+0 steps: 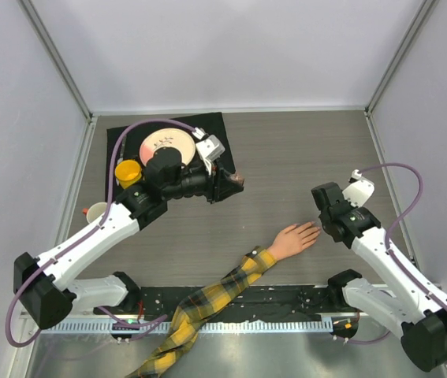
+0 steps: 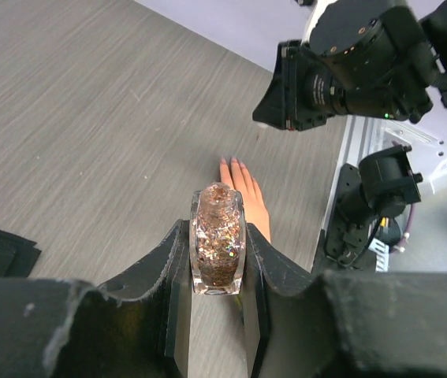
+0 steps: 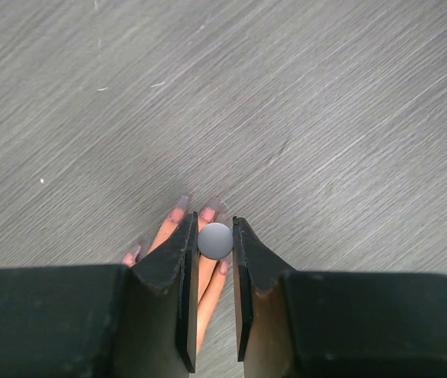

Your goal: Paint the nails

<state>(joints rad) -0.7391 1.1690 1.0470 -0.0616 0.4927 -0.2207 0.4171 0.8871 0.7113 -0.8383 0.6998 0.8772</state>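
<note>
- Left pincer is clamped on a small clear bottle full of coppery glitter, one finger pressed against each side of it.
- From the top camera, this pincer is held above the table, just off the right edge of a black mat.
- Right pincer is closed on a small grey round knob, which sits snug between its two fingers.
- Seen from above, the right pincer is just beside the fingertips of a pale peach model hand.
- In the right wrist view, the hand's spread fingers lie directly under the pincer, pointing away from the camera.
- The knob does not touch the hand's fingers.
- The nails show as small pinkish tips at the ends of those fingers, on the grey wood-grain tabletop.
- They also show in the left wrist view, well beyond the bottle.
- The hand lies flat near the middle of the table, at the end of an arm in a yellow and dark plaid sleeve.
- The sleeve runs diagonally down to the near edge, between the two arm bases.
- On the mat lies a pink plate.
- A yellow cup stands at the mat's front edge.
- A white cup is partly hidden beside the left arm.
</note>
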